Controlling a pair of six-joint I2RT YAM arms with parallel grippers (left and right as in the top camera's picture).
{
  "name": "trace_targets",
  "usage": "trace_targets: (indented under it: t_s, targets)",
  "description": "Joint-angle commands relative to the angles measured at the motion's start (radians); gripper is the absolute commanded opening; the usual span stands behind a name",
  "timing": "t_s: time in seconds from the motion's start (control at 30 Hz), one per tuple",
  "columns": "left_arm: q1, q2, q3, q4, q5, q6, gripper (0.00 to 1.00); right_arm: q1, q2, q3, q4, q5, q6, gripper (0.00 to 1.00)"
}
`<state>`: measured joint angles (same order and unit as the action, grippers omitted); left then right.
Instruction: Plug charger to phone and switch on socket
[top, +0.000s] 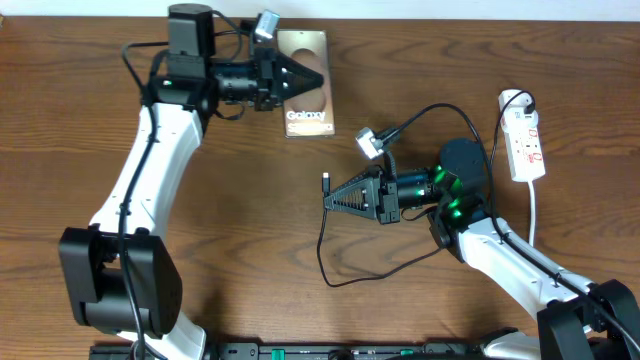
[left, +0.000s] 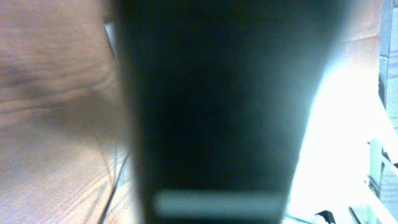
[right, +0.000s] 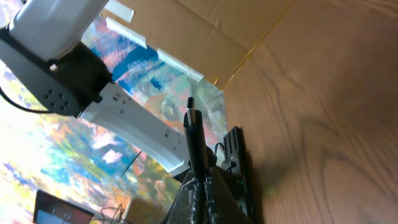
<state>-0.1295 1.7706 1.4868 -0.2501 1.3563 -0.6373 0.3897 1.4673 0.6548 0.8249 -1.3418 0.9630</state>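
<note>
Up top left: left gripper (top: 310, 76) pinched the phone (top: 305, 118), near the table's (top: 250, 250) back edge.
Middle: right gripper (top: 328, 194) pressed shut on the charger (right: 195, 143) tip, pretty snug.
Far right: socket (top: 524, 135), well apart from phone.

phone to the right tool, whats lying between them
Nothing but bare table: the overhead view shows open wood between the phone and the right tool, which grips the charger tip.

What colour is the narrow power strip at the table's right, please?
The power strip is white with small red marks; best seen overhead.
</note>
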Motion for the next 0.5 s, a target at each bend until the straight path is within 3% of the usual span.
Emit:
trace_targets:
  t_s: [0.0, 0.47]
  targets:
    - [-0.029, -0.034, 0.014, 0.013, 0.043, -0.038, 0.07, -0.026, -0.018, -0.004, 0.006, 0.051, 0.023, 0.01]
    - [-0.093, -0.034, 0.014, 0.076, 0.046, -0.038, 0.07, -0.048, -0.018, -0.004, 0.013, 0.121, 0.035, 0.01]
